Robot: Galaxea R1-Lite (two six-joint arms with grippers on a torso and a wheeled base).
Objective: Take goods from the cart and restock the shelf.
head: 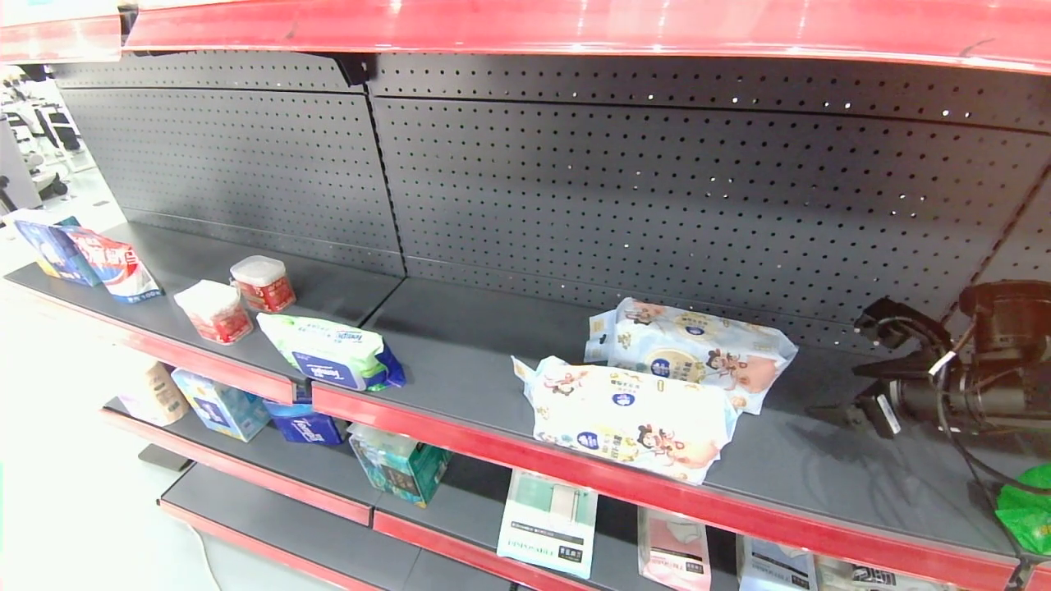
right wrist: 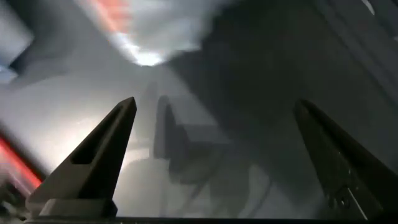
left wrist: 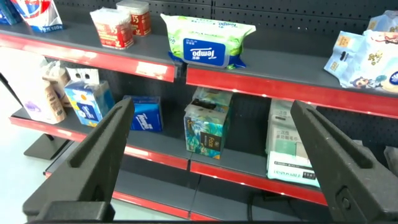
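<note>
Head view: front wipes pack (head: 632, 419) flat, long axis along shelf (head: 460, 328).

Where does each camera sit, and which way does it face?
Head view: on the head, facing forward and down at the shelf; right gripper at right.
Left wrist view: on that wrist, facing the shelf fronts past the open left gripper.
Right wrist view: on that wrist, close over the shelf board, right gripper open.
Shared by head and left wrist: the green wipes pack.
</note>
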